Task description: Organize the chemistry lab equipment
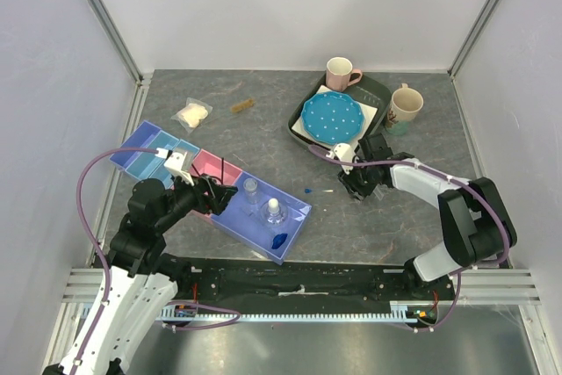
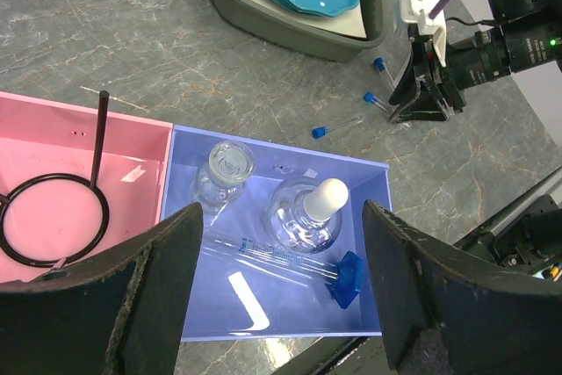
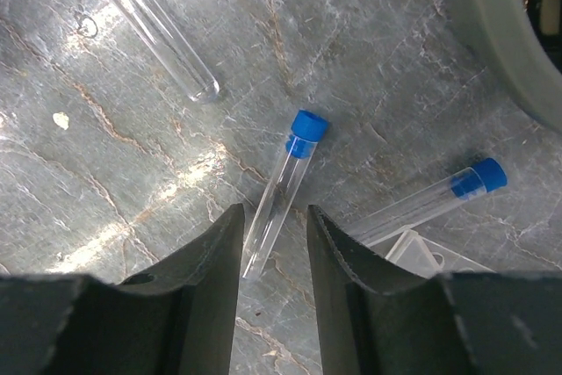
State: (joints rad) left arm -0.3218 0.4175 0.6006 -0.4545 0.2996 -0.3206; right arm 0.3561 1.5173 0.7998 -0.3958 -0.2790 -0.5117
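My right gripper is low over the table, and a small blue-capped tube lies between its narrow open jaws. There is still a gap on the right side. A second capped tube, a clear rack corner and a third capped tube lie nearby. My left gripper hovers wide open and empty over the blue tray compartment. That compartment holds a stoppered flask, a small bottle and a glass cylinder with a blue hexagonal piece. A black wire ring lies in the pink compartment.
A dark tray at the back right carries the blue dotted plate, with two mugs beside it. A bag of white wads and a small brown piece lie at the back left.
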